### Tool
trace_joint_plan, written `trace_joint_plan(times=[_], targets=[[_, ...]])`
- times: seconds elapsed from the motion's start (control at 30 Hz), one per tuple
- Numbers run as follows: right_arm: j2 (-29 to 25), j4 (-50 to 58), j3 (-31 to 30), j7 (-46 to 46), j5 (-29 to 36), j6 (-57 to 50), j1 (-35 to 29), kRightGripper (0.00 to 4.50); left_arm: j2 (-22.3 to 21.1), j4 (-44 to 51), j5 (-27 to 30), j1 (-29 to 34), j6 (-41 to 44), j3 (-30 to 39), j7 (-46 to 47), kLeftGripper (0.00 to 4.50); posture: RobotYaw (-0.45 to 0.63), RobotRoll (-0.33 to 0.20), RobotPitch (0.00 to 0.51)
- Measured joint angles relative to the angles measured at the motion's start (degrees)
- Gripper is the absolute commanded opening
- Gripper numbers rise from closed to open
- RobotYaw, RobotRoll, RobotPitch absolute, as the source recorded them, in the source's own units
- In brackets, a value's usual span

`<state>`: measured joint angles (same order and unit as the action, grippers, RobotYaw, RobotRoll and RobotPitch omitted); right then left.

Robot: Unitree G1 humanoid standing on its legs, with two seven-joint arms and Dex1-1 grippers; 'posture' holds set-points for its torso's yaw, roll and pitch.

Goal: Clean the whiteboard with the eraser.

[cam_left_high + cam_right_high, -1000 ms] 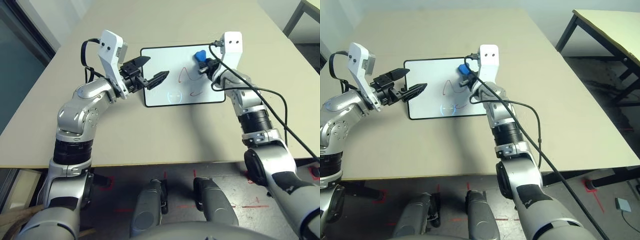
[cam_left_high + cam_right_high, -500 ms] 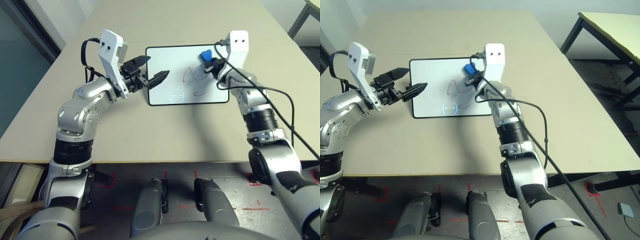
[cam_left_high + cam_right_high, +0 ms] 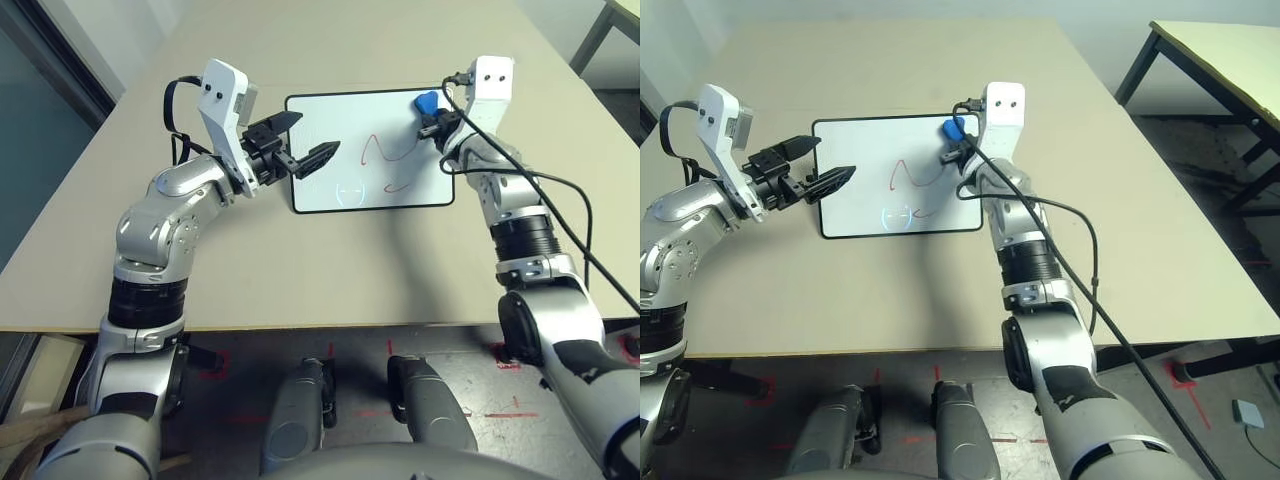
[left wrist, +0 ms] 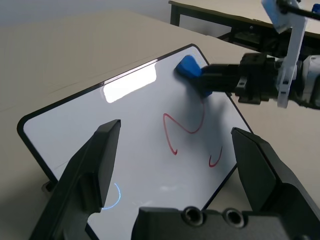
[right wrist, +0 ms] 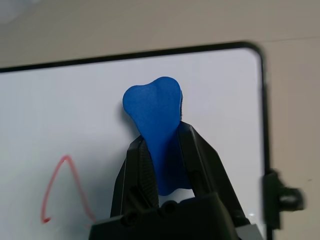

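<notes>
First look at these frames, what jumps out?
The bright blue eraser, pinched in the right claw over the far right corner of the whiteboard. Next, the red scribbles across the board's right half, not yet wiped. The left claw hangs open above the board's left edge, holding nothing.

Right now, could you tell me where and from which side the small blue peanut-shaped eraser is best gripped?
Grip the small blue peanut-shaped eraser at its narrow waist and near lobe, coming from the robot's side, as the right gripper does: its fingers clamp the two long side edges, leaving the far lobe free over the black-framed whiteboard near the red scribble.
</notes>
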<state>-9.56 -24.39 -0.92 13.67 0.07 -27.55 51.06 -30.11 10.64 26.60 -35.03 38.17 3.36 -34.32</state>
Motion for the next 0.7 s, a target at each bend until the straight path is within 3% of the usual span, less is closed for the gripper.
trace_joint_plan(times=[0.27, 0.5, 0.7], targets=[[0.7, 1.3, -1.5, 0.9, -0.1, -0.9, -1.7, 0.85, 0.0, -0.1, 0.0, 0.0, 0.0, 0.0, -0.2, 4.50, 0.03, 0.000, 0.153], [-4.8, -6.4, 2.6, -2.2, -0.3, 2.4, 3.9, 0.85, 0.0, -1.1, -0.1, 0.1, -0.6, 0.0, -0.9, 4.50, 0.03, 0.000, 0.154], [-5.0, -9.3, 3.3, -2.7, -0.2, 5.4, 5.1, 0.85, 0.0, -1.8, -0.3, 0.1, -1.0, -0.1, -1.3, 4.50, 0.03, 0.000, 0.155]])
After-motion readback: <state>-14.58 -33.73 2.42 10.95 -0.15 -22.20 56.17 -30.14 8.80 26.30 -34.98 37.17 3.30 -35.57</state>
